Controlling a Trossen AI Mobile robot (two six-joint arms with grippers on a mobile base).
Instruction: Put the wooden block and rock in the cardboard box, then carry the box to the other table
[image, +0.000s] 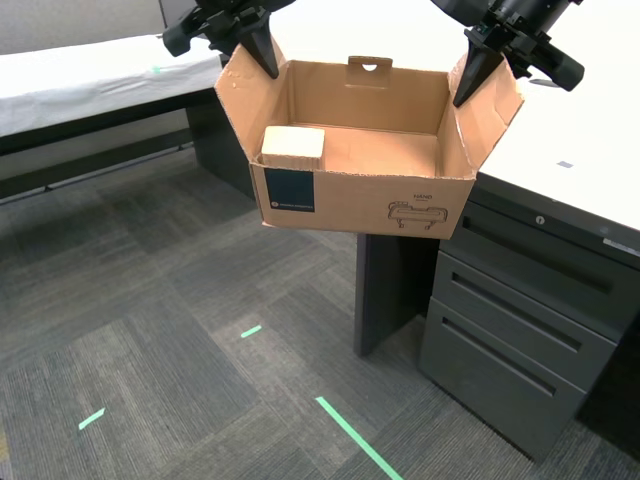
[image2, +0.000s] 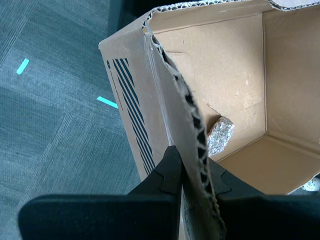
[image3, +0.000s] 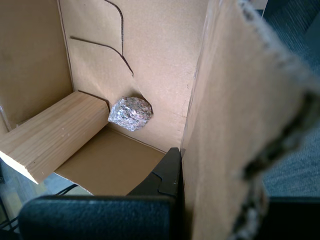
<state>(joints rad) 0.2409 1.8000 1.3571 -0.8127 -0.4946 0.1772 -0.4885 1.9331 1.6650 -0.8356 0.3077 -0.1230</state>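
My first gripper (image3: 181, 175) has its jaws closed on the edge of one side flap of the cardboard box (image: 360, 190); only one finger shows, hard against the inner face of the flap, the other being hidden behind the board. My second gripper (image2: 187, 182) has its jaws clamped on the opposite side flap, one finger on each face of the corrugated edge.

The box hangs between the two arms, clear of any worktop, over grey carpet with green tape marks (image: 355, 435). Its rear overlaps the edge of a cream worktop (image: 590, 130) in the exterior view; whether it touches there I cannot tell.

Inside, the wooden block (image3: 52, 137) stands on end on the box floor against a wall. The rock (image3: 130, 113) sits in a floor corner just beside the block's end; contact cannot be confirmed.

Assessment: corrugated flaps are light and stiff along the flutes but hinge and tear at the fold, so I judge the hold sound only while both grips stay level. The contents are loose; the rock is dense and may roll, the block may slide, shifting the load. Slow, even carriage is advised.

A worktop with a pale cover (image: 90, 75) stands at the exterior view's left.
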